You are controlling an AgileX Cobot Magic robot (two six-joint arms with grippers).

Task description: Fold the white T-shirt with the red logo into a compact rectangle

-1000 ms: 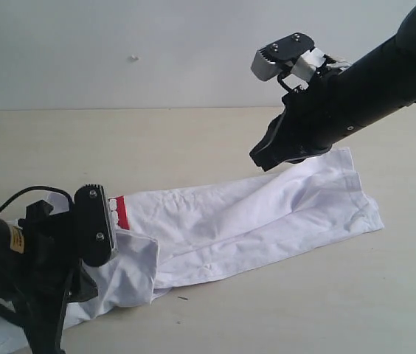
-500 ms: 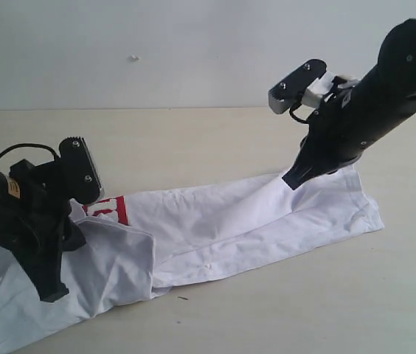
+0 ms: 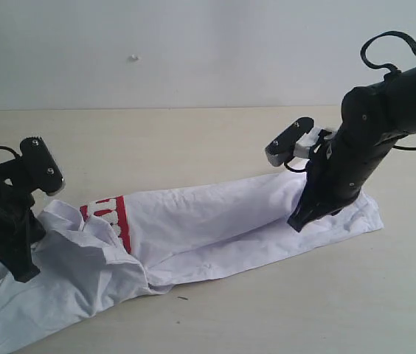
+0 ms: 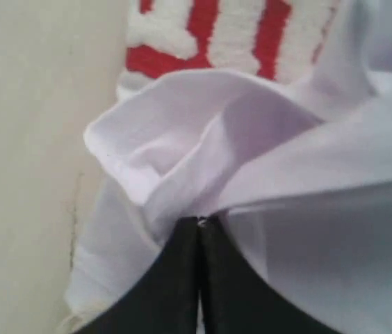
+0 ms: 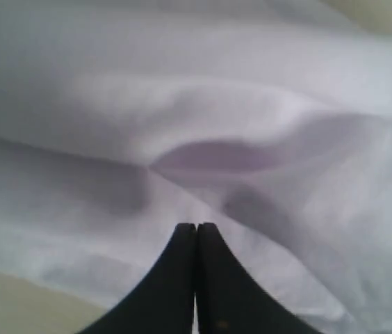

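Observation:
The white T-shirt lies folded into a long strip across the table, with its left end bunched up. Part of the red logo shows near that end, and the left wrist view sees the red logo past a raised fold. My left gripper is at the far left, shut on a pinch of the white T-shirt; cloth comes out at the tips of the left gripper. My right gripper points down onto the shirt's right end. In its wrist view the right gripper is shut over the white T-shirt, with nothing seen between the jaws.
The beige table runs back to a pale wall. The right arm's camera bracket sticks out above the shirt. A small dark speck lies on the table in front of the shirt.
My left gripper has pulled left and back with the cloth, uncovering more of the red logo. My right arm has come down from above onto the shirt's right end.

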